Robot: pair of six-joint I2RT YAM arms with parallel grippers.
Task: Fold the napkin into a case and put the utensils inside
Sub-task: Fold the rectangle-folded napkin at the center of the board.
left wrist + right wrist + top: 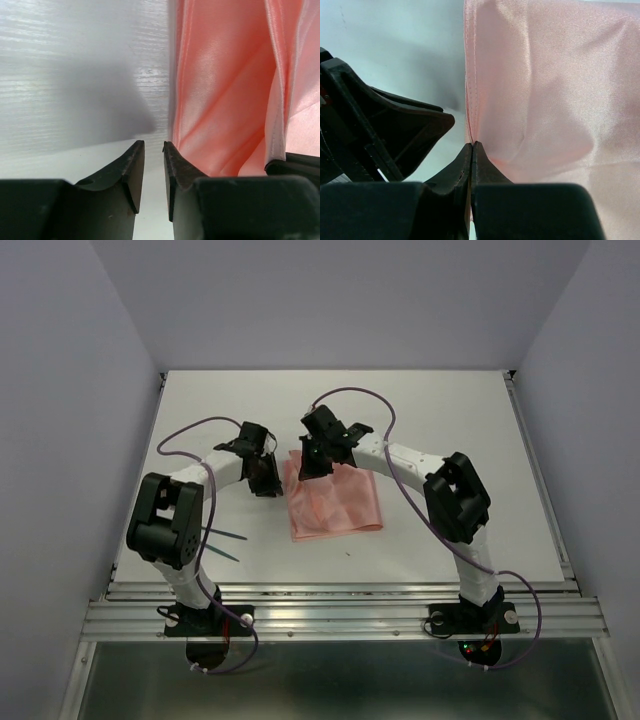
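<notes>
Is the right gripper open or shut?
Shut. The right gripper has its jaws pressed together with no gap, and the edge of the napkin is caught between them.

Bright diffuse light, soft grey shadows, satin sheen on napkin [225, 90]

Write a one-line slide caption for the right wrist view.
Right gripper shut on the hemmed edge of the pink napkin, with the white table beside it.
</notes>
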